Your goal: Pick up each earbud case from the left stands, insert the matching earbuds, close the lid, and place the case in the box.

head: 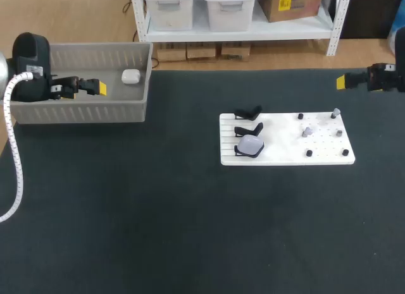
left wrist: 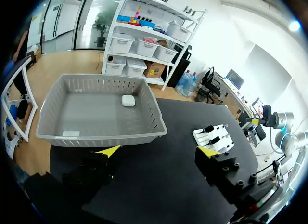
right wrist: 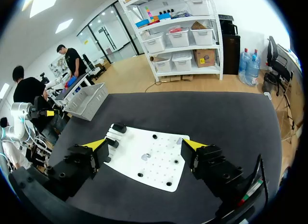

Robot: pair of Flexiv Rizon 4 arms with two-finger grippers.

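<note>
My left gripper and right gripper gape empty, with a white rounded earbud case lying in the grey slotted plastic box.

a wide stretch of dark table lies between the grey box and the white board, room for me to pass. the box's raised walls ring a white case. on the board, three black stands, the nearest bearing a pale case, and small pegs stick up in my way.

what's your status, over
Left fingers open, right fingers open, both empty. One case in box, last case on stand. Nothing blocking it.
</note>
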